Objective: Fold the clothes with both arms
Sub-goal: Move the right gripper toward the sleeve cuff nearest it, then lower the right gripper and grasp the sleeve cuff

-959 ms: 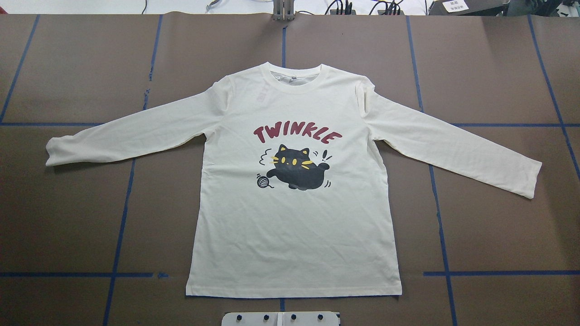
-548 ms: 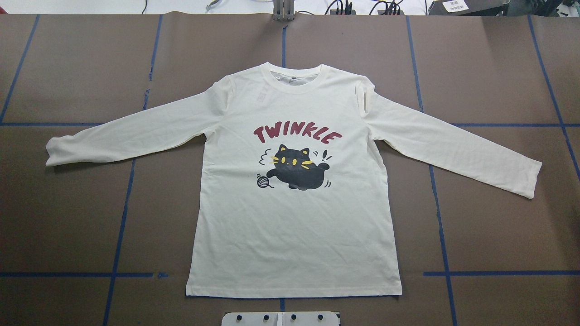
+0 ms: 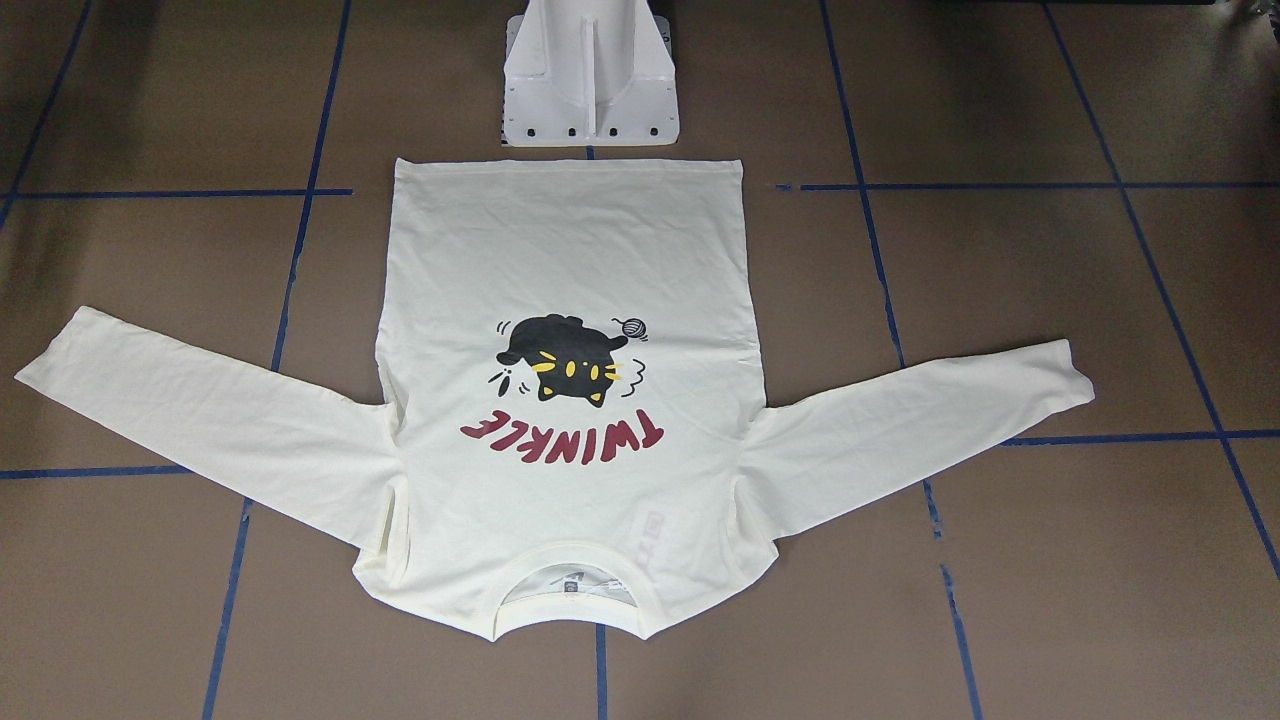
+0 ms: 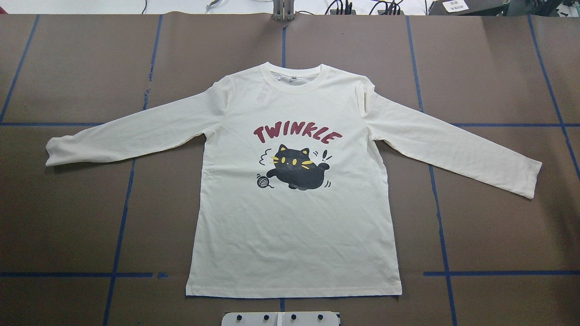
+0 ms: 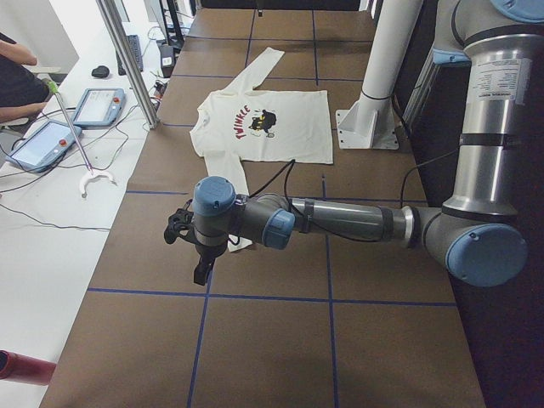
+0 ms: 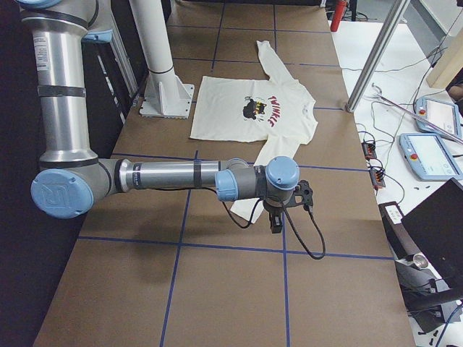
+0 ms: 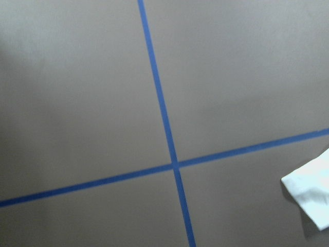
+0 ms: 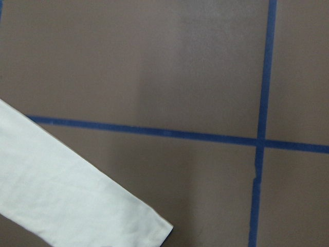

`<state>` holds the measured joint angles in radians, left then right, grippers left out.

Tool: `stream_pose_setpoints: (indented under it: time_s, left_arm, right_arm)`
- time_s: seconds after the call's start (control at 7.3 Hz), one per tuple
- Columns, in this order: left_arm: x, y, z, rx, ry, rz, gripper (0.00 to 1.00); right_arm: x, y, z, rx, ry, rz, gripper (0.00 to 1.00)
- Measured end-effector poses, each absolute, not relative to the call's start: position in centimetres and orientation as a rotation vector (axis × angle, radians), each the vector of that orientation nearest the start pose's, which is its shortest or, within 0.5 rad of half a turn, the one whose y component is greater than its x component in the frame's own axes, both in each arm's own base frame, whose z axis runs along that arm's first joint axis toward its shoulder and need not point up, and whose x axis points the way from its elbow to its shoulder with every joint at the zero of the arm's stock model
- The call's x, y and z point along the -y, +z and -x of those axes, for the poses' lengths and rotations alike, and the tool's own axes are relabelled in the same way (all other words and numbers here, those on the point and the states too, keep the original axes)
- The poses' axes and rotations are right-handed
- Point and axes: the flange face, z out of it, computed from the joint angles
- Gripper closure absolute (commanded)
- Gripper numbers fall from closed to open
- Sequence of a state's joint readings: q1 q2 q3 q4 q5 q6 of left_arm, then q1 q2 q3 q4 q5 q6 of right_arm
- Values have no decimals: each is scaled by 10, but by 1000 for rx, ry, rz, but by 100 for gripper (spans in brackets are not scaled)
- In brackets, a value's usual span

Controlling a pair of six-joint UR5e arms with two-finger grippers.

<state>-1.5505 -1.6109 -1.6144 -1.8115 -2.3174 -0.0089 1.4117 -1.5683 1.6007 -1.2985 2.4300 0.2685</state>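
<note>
Centre of the overhead frame: the cream-white long-sleeved T-shirt (image 4: 294, 226) lies flat and print side up on the brown paper-covered table (image 4: 68, 217), with black cat, yellow marks and dark red "TWINKLE" across the chest. Collar is toward the top of that frame. Hem is at the bottom, near the white pedestal base (image 4: 244, 319) but not touching it. Both sleeves are spread outward and angled down-frame, cuffs close to the left and right frame edges. Blue tape lines (image 4: 120, 217) grid the table, and the shirt covers parts of several. Exterior left view: my grey left arm (image 5: 348, 219) reaches across mid-frame with the black left gripper (image 5: 201, 270) pointing down above the table, just beside the near cuff. Exterior right view: my grey right arm (image 6: 166, 175) reaches across mid-frame too, with the black right gripper (image 6: 275, 223) pointing down just beside the other sleeve end. I can't tell from these side views whether either pair of fingers is spread or pressed together. Left wrist camera: tape cross mid-frame, cuff corner in the lower right. Right wrist camera: sleeve end in the lower left, tape cross toward the right.
</note>
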Motion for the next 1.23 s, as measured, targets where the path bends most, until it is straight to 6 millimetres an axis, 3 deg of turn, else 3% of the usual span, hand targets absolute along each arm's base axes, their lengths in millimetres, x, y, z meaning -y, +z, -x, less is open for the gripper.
stream_pose_setpoints:
  time_s: [0.27, 0.55, 1.23]
  left_arm:
    - [529, 591, 53, -753, 122, -306, 0]
    - [528, 593, 52, -756, 118, -307, 0]
    - [527, 593, 51, -757, 121, -312, 0]
  right_arm:
    - [480, 622, 88, 913, 64, -114, 0]
    - [464, 644, 131, 896, 72, -83, 0]
    - [436, 684, 167, 843, 30, 9, 0]
